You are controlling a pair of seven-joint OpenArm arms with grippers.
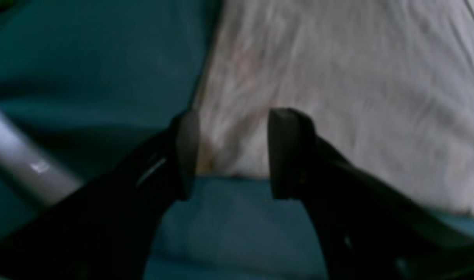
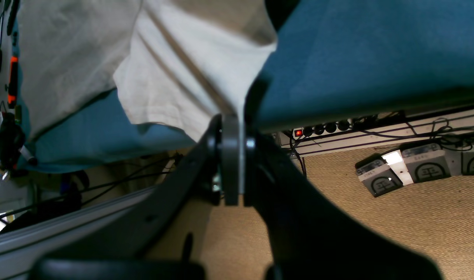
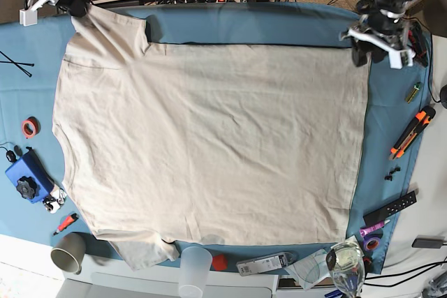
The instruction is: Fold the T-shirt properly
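Observation:
The beige T-shirt (image 3: 209, 137) lies spread flat on the blue tablecloth (image 3: 244, 22), collar side at the left and hem at the right. My right gripper (image 2: 232, 116) is shut on the edge of the far-left sleeve (image 2: 182, 77), out past the table's far edge; in the base view it sits at the top left (image 3: 78, 6). My left gripper (image 1: 237, 151) is open, its two fingers straddling the shirt's far hem corner (image 1: 229, 128) well above the cloth; in the base view it is at the top right (image 3: 363, 50). The left wrist view is blurred.
Along the left lie a red tape roll (image 3: 29, 128), a blue device (image 3: 26, 176) and a paper cup (image 3: 68, 252). A clear cup (image 3: 195, 270) and a glass (image 3: 346, 263) stand at the front. An orange cutter (image 3: 412, 130) and a black remote (image 3: 394, 207) lie at the right.

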